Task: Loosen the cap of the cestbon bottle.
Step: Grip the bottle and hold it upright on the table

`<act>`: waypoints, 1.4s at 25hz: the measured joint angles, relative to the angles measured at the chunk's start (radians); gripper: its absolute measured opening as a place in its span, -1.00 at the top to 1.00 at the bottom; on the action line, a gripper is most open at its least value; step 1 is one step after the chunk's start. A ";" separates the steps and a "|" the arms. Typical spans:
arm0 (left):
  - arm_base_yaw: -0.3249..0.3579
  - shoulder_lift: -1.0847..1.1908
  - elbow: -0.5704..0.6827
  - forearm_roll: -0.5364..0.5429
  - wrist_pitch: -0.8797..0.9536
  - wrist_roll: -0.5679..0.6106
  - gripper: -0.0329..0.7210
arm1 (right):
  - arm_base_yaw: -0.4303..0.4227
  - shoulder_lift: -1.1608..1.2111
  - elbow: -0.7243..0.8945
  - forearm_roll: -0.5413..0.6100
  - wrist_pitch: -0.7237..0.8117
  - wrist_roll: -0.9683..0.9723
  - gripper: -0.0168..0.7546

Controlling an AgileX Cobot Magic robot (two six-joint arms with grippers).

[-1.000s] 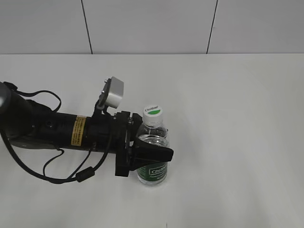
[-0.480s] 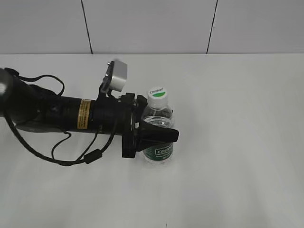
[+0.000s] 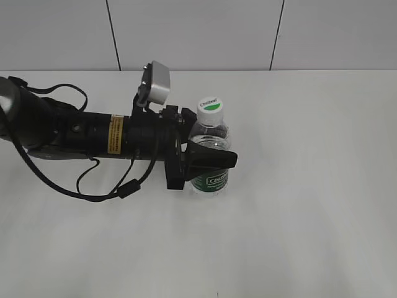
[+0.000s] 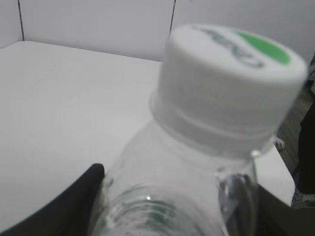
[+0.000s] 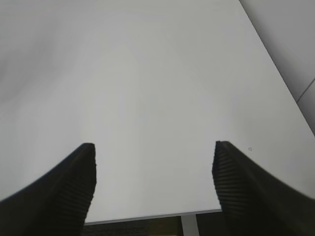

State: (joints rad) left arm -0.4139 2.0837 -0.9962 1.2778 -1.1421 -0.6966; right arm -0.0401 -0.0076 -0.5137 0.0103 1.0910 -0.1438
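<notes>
The left gripper (image 3: 208,160) clamps the bottle (image 3: 209,162) around its clear body just above the green label, one black finger (image 3: 213,159) crossing the front. Over the past second the arm has carried the bottle up and to the right across the white table (image 3: 310,186), away from the camera and closer to the table's middle; its base is lifted clear of the surface. The cap (image 3: 210,110) remains screwed on, green half-disc facing up, filling the left wrist view with nothing touching it. The right gripper (image 5: 155,184) hangs over bare table with its ribbed fingers spread wide and empty, and does not show in the exterior view. The move likely presents the bottle for the right arm; the twist itself has not started.
</notes>
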 joint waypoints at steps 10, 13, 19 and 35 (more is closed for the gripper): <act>0.000 0.000 0.000 -0.017 0.030 0.000 -0.25 | 0.000 0.000 0.000 0.000 0.000 0.000 -0.50; 0.000 0.000 0.000 -0.019 0.030 0.000 -0.25 | 0.000 0.000 0.000 0.000 0.000 0.000 -0.50; 0.000 0.000 0.000 -0.020 0.030 0.000 -0.25 | 0.000 0.000 0.000 0.000 0.000 0.000 -0.50; 0.000 0.000 0.000 -0.045 0.030 0.000 -0.25 | 0.000 0.000 0.000 0.017 0.000 0.011 -0.50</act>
State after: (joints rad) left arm -0.4139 2.0837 -0.9962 1.2327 -1.1122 -0.6966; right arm -0.0401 -0.0076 -0.5137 0.0271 1.0910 -0.1326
